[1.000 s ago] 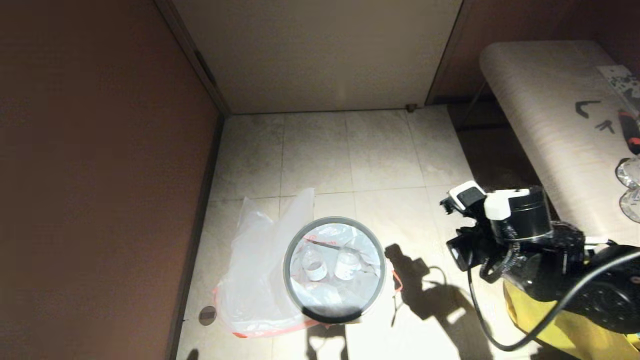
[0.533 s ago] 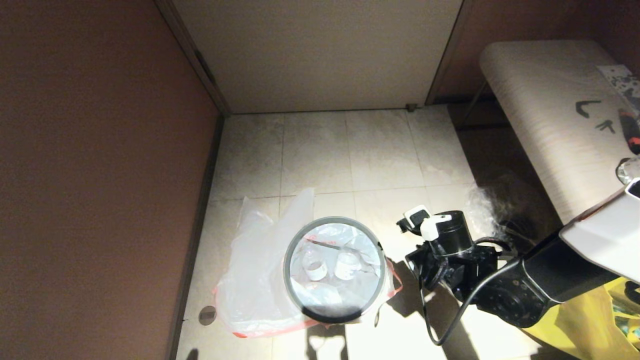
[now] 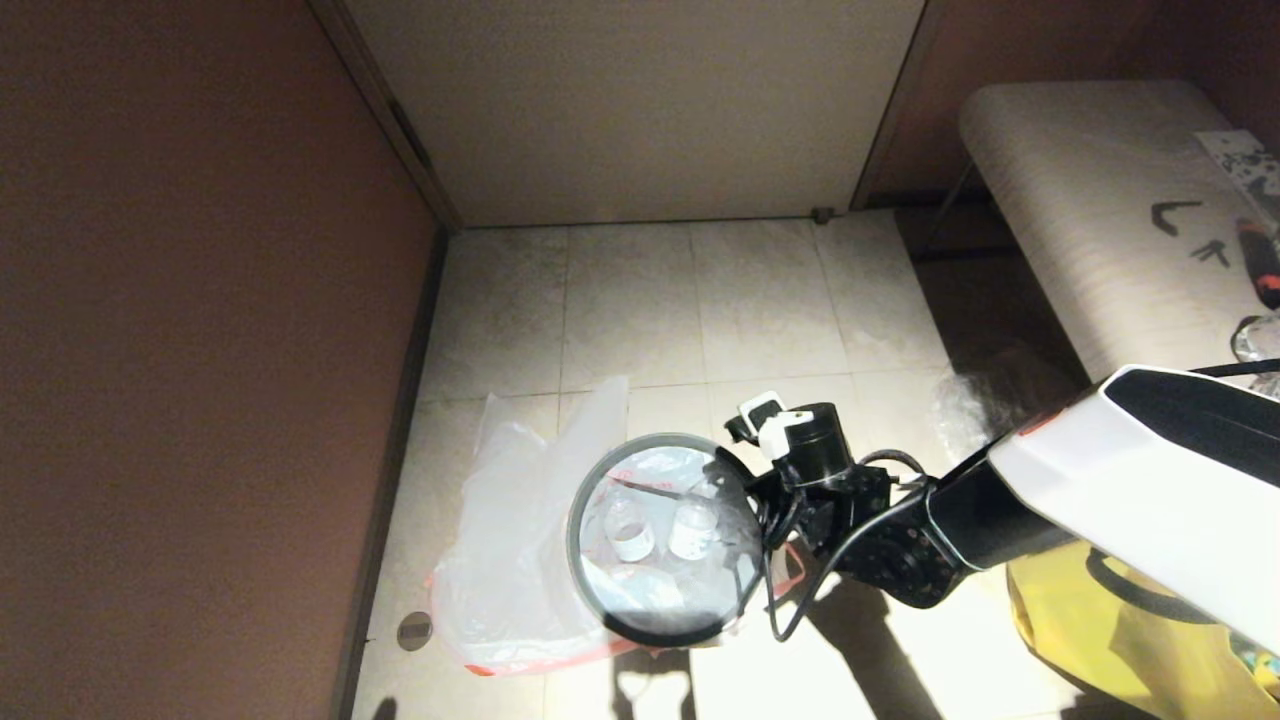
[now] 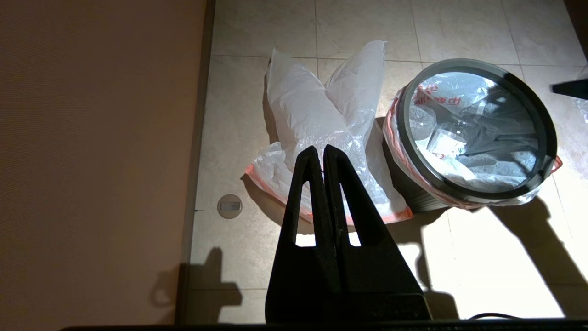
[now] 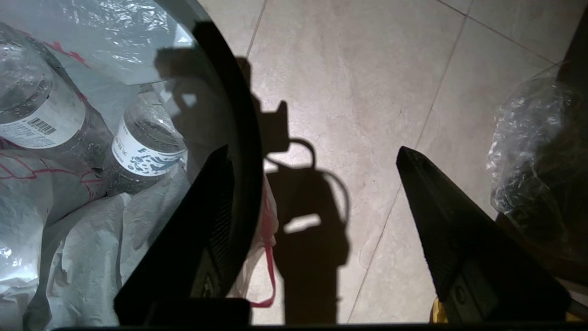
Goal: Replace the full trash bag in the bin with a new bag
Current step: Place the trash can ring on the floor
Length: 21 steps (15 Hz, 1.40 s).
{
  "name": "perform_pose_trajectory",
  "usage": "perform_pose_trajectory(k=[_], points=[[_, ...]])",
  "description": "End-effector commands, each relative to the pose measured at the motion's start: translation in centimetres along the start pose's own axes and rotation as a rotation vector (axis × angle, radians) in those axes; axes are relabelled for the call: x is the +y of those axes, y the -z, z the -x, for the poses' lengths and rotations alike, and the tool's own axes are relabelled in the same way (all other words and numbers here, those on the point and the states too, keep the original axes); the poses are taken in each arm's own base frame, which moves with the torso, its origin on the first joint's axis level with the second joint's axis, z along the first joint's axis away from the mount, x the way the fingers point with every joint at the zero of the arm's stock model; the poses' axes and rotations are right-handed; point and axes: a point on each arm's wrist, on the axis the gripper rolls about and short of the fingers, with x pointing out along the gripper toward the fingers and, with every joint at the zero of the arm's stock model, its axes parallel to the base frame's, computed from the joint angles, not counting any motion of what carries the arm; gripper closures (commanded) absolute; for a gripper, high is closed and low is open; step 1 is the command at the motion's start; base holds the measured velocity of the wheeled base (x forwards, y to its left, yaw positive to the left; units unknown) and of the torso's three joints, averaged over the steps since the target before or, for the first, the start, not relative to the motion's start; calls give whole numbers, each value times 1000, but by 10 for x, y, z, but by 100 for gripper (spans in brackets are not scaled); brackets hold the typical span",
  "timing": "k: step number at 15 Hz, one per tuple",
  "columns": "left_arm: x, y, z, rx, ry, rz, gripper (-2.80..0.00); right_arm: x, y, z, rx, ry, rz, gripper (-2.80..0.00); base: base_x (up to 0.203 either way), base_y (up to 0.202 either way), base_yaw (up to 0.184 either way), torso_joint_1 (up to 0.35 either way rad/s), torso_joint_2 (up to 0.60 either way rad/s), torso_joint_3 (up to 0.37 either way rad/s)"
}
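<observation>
The bin (image 3: 660, 628) stands on the tiled floor, its grey hoop rim (image 4: 549, 133) holding down the full trash bag (image 3: 645, 588), with two labelled bottles (image 5: 138, 151) showing inside. Its pink-red drawstring loop (image 5: 268, 276) hangs outside the rim. My right gripper (image 5: 312, 149) is open at the bin's right edge, one finger over the inside of the rim, the other over bare floor. The right wrist (image 3: 815, 460) sits just right of the bin. The new bag (image 3: 505, 560) lies limp on the floor left of the bin. My left gripper (image 4: 317, 149) hovers shut and empty above the new bag (image 4: 312, 105).
A brown wall (image 3: 200, 350) runs close along the left. A crinkly clear bag with dark contents (image 3: 985, 410) and a big yellow bag (image 3: 1100, 620) lie right of the bin. A pale bench (image 3: 1080, 200) stands at the back right. A round floor cap (image 3: 414, 630) sits by the wall.
My right arm has swung left from above the yellow bag to the bin's right rim. Its jaws have gone from shut to open. The bags and bin have not moved.
</observation>
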Motion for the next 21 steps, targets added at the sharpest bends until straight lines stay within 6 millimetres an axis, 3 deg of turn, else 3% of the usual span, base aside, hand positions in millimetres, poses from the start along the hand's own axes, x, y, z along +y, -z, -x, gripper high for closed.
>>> perform_pose_trajectory(k=[1, 12, 13, 21], points=[[0, 0, 0, 2, -1, 1, 0, 11, 2, -11, 3, -5, 10, -280, 0, 0, 0, 0, 0, 0], [0, 0, 0, 2, -1, 1, 0, 25, 12, -43, 7, 6, 4, -280, 0, 0, 0, 0, 0, 0], [0, 0, 0, 2, -1, 1, 0, 27, 14, -44, 12, 4, 8, 0, 0, 0, 0, 0, 0, 0], [0, 0, 0, 2, -1, 1, 0, 25, 14, -45, 11, 11, 3, 0, 0, 0, 0, 0, 0, 0]])
